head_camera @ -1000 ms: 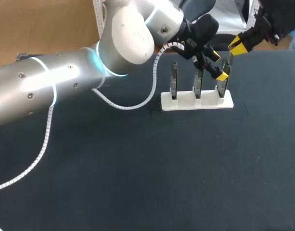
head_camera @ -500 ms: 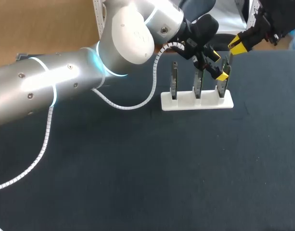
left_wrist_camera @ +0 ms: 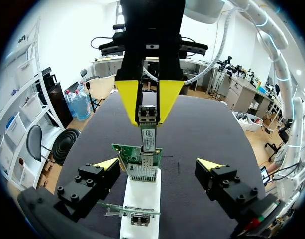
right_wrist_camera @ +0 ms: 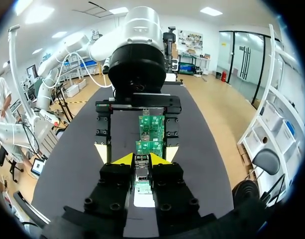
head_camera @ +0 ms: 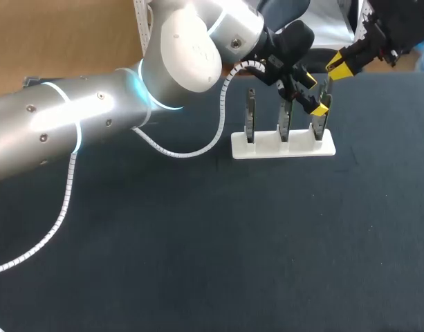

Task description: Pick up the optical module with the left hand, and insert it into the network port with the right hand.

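Starting with the left wrist view: the right hand (left_wrist_camera: 148, 115) comes down from above with its two yellow fingers pinched on the optical module (left_wrist_camera: 149, 137) from both sides. So it's closed on it, gripping the upper end. The module stands upright, and its lower end meets the network port (left_wrist_camera: 142, 172), the metal cage on the green circuit board (left_wrist_camera: 121, 153). How deep it sits in the port I can't tell. The board stands on edge in a white holder (left_wrist_camera: 140, 199) on the dark tabletop (head_camera: 198, 263).

The left hand (left_wrist_camera: 158, 165) is wide open and has hold of nothing. Its yellow tips sit one on each side of that same board, apart from it. The right wrist view agrees: the module is clamped between that hand's own tips, and the other hand's spread fingers ahead flank the board.

From the head view, the holder carries three boards in a row, and both hands are at the one on the row's right end, near the tabletop's far edge. The left arm (head_camera: 94, 117) reaches in across the tabletop from the left, with a white coiled cable (head_camera: 184, 154) trailing off it. The right hand comes in from the far right corner.
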You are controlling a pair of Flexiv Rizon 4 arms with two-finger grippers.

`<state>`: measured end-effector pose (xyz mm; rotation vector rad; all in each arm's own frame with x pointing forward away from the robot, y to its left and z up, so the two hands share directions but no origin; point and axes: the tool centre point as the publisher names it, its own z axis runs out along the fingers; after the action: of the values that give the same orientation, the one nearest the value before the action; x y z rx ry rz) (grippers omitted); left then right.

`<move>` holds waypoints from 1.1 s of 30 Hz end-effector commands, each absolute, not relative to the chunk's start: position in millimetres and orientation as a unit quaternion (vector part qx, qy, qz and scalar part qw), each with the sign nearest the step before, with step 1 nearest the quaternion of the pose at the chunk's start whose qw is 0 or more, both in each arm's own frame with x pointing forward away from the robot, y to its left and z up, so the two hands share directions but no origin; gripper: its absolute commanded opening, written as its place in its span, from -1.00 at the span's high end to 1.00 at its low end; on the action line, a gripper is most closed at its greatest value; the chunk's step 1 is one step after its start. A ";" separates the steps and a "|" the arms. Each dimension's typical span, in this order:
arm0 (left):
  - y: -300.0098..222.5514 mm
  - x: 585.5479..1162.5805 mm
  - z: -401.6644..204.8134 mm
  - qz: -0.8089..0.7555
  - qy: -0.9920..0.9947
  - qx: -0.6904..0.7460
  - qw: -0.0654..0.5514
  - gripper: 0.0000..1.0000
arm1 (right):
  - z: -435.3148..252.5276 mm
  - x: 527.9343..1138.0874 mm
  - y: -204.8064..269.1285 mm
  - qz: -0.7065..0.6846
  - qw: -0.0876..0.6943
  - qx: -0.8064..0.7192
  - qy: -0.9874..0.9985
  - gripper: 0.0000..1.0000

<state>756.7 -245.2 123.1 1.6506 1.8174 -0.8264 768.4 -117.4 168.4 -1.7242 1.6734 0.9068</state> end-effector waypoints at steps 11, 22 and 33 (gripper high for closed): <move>-246.2 758.1 123.4 -0.306 0.676 0.614 0.270 -1.00 | 167.0 771.8 -119.0 0.335 0.278 -0.645 0.628 1.00; -246.2 758.1 123.4 -0.306 0.676 0.614 0.270 -1.00 | 162.2 769.2 -119.3 0.339 0.274 -0.642 0.631 1.00; -246.2 758.1 123.4 -0.306 0.676 0.614 0.270 -1.00 | 168.0 768.6 -118.6 0.340 0.287 -0.637 0.630 1.00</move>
<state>756.7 -245.2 123.1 1.6506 1.8174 -0.8264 771.4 -118.5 167.9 -1.7061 1.6836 0.9142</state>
